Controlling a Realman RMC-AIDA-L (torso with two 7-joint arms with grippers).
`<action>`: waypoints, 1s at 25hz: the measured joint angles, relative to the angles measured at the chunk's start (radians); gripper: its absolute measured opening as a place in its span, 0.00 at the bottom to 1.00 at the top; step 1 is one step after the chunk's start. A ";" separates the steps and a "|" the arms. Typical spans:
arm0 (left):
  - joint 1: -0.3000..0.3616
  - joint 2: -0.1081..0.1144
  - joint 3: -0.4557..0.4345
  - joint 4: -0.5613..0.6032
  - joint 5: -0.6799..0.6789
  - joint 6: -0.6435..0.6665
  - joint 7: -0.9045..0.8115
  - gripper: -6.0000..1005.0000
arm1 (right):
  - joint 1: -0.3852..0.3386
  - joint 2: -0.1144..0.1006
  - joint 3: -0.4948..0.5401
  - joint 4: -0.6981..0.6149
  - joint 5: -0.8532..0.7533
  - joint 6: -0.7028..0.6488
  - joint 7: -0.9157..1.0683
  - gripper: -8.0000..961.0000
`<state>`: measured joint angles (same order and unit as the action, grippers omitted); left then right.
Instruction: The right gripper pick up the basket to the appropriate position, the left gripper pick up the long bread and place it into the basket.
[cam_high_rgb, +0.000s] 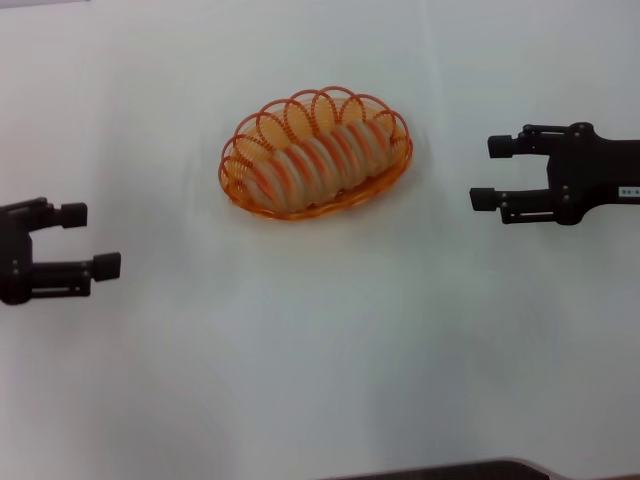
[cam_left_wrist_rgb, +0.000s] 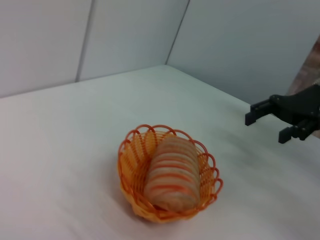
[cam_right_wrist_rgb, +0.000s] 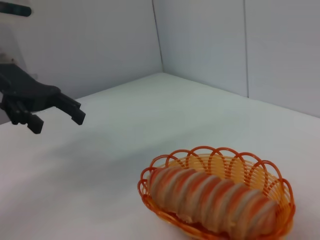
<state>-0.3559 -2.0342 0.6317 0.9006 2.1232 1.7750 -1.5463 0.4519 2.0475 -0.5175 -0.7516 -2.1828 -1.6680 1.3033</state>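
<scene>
The orange wire basket (cam_high_rgb: 236, 183) stands on the white table at the middle back. The long bread (cam_high_rgb: 318, 162) lies inside it, tan with orange ridges. My left gripper (cam_high_rgb: 90, 240) is open and empty at the left, well away from the basket. My right gripper (cam_high_rgb: 490, 172), with a white label, is open and empty at the right, apart from the basket. The left wrist view shows the basket (cam_left_wrist_rgb: 131, 186) with the bread (cam_left_wrist_rgb: 172, 172) in it and the right gripper (cam_left_wrist_rgb: 266, 126) beyond. The right wrist view shows the basket (cam_right_wrist_rgb: 281, 186), the bread (cam_right_wrist_rgb: 212, 199) and the left gripper (cam_right_wrist_rgb: 56, 117).
The white table (cam_high_rgb: 320, 350) spreads around the basket. Grey wall panels (cam_left_wrist_rgb: 125, 35) stand behind the table. A dark edge (cam_high_rgb: 470, 470) shows at the bottom of the head view.
</scene>
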 joint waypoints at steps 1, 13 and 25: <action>0.002 0.000 0.000 -0.011 0.002 -0.001 0.008 0.91 | -0.003 0.000 0.000 0.000 0.000 0.000 -0.002 0.85; 0.030 0.005 0.002 -0.105 0.003 -0.024 0.066 0.91 | -0.028 0.011 -0.009 0.002 -0.005 -0.003 -0.009 0.85; 0.035 0.006 0.007 -0.115 0.003 -0.045 0.082 0.91 | -0.031 0.012 -0.012 0.009 -0.009 0.000 -0.010 0.85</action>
<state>-0.3214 -2.0278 0.6385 0.7860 2.1261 1.7299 -1.4646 0.4211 2.0599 -0.5292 -0.7428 -2.1922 -1.6676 1.2931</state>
